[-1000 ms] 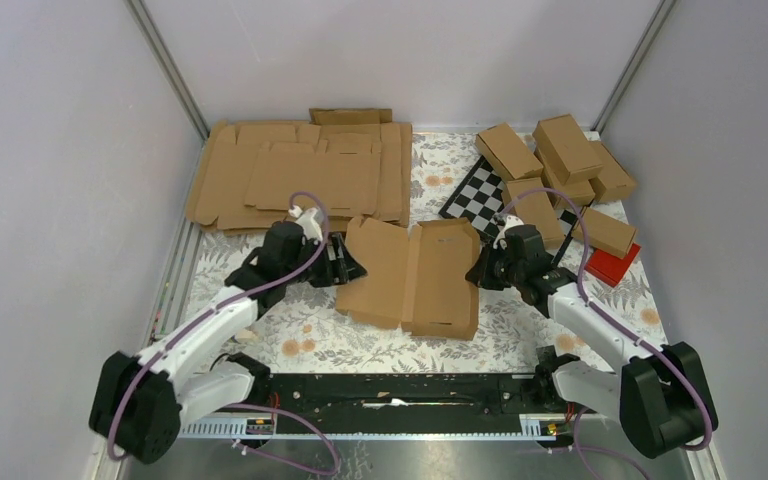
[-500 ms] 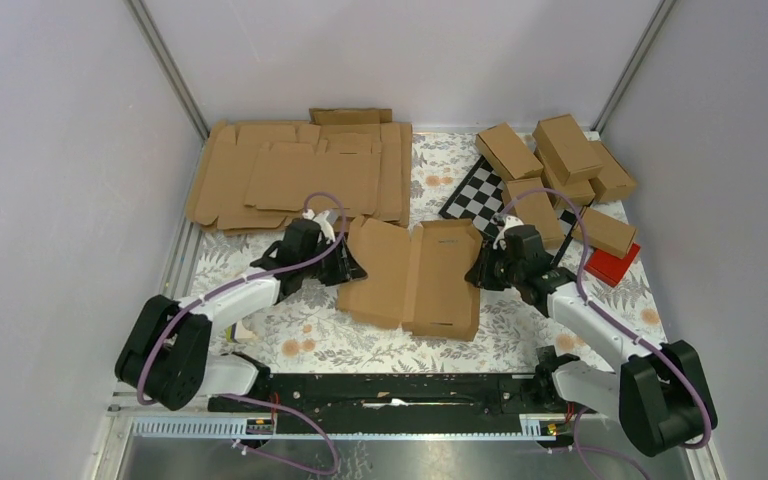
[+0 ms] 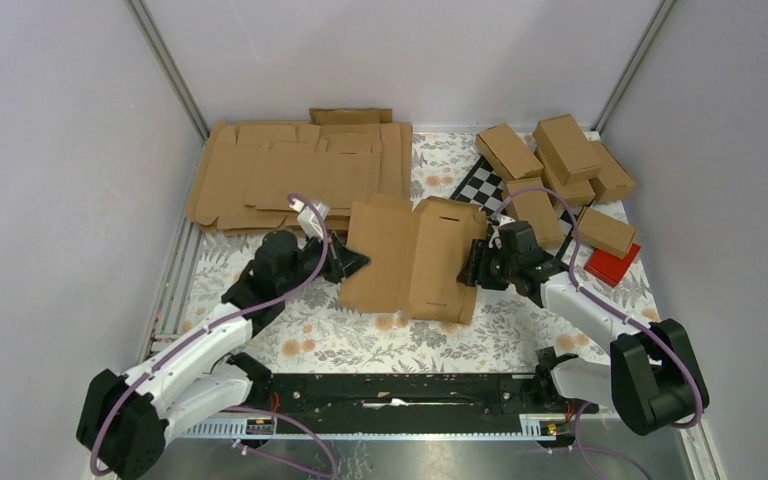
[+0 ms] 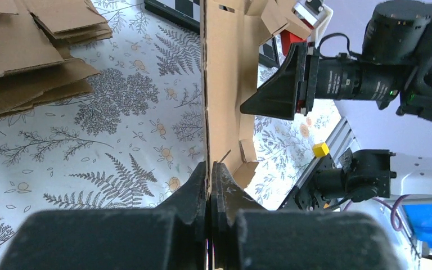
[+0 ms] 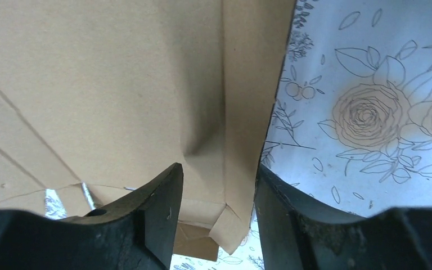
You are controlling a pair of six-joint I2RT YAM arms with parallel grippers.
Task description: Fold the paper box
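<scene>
L gripper [image 4: 209,169] is clamped tight on the left edge of the paper box [image 3: 410,262]. R gripper [image 5: 216,174] has its fingers apart, straddling the box's right-hand wall (pinching or not, can't tell). Box sits btwn the two arms over the floral cloth [image 3: 520,320], half-formed, w/ creased panels and loose flaps.
</scene>
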